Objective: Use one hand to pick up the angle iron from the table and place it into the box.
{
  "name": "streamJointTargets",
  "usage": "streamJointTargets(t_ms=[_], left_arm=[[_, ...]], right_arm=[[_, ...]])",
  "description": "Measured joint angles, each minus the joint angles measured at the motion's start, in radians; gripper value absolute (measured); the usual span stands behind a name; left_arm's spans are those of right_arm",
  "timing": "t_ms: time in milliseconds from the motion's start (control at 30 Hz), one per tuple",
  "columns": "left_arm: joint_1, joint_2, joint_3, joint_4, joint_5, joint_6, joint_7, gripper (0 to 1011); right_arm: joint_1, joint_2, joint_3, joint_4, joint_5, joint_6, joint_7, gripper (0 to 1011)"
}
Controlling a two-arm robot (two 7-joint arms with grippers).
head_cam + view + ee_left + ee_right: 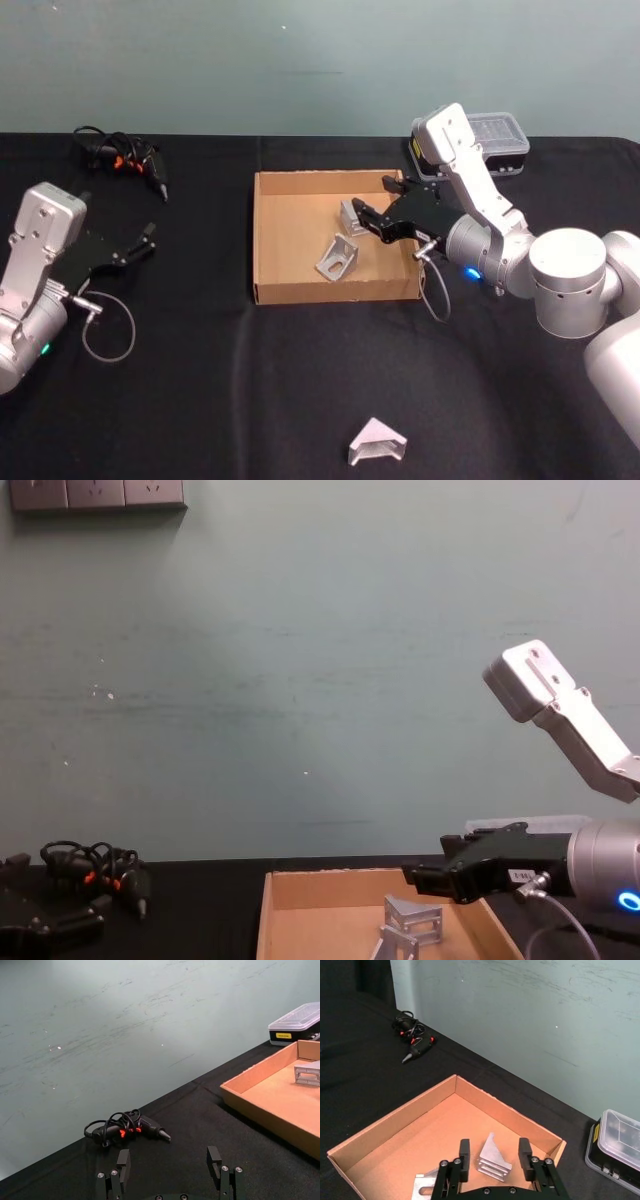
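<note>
There were three silver metal angle irons [340, 258], one shallow tan cardboard box [330, 292], one clear-lidded plastic case with black base [498, 133], one black corded hand tool [128, 155], two black robot hands: left hand [143, 241], right hand [364, 220].

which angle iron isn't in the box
The angle iron lying alone on the black table, nearest the robot. The other two sit inside the cardboard box: one mid-box, one by the open right gripper.
</note>
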Motion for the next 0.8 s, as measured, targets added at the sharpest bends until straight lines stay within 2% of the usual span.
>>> streamJointTargets(t_ms=[67,133,167,267,333,467,633,800], left_arm=[[0.000,0.000,0.000,0.000,0.000,0.000,0.000,1005],[0.000,0.000,0.000,0.000,0.000,0.000,0.000,1004],[0.000,0.000,0.000,0.000,0.000,0.000,0.000,1005],[0.000,0.000,0.000,0.000,0.000,0.000,0.000,1004],[0.000,0.000,0.000,0.000,0.000,0.000,0.000,1005],[0.000,0.000,0.000,0.000,0.000,0.000,0.000,1005],[0.000,0.000,0.000,0.000,0.000,0.000,0.000,1004],[0.000,0.000,0.000,0.000,0.000,0.000,0.000,1005]], right_arm=[[0.000,0.000,0.000,0.000,0.000,0.000,0.000,650],[0.000,0.000,0.000,0.000,0.001,0.000,0.000,692],[0.000,0.000,0.000,-0.001,0.001,0.000,0.000,750],[0.000,0.000,0.000,-0.001,0.001,0.000,0.000,805],[0.000,0.000,0.000,-0.001,0.001,0.000,0.000,892],[-0.002,0.001,0.001,-0.003,0.001,-0.001,0.000,980],[-0.031,0.017,0.017,-0.040,0.008,-0.008,0.008,1004],[-0.078,0.049,0.036,-0.119,0.030,0.000,0.031,1004]])
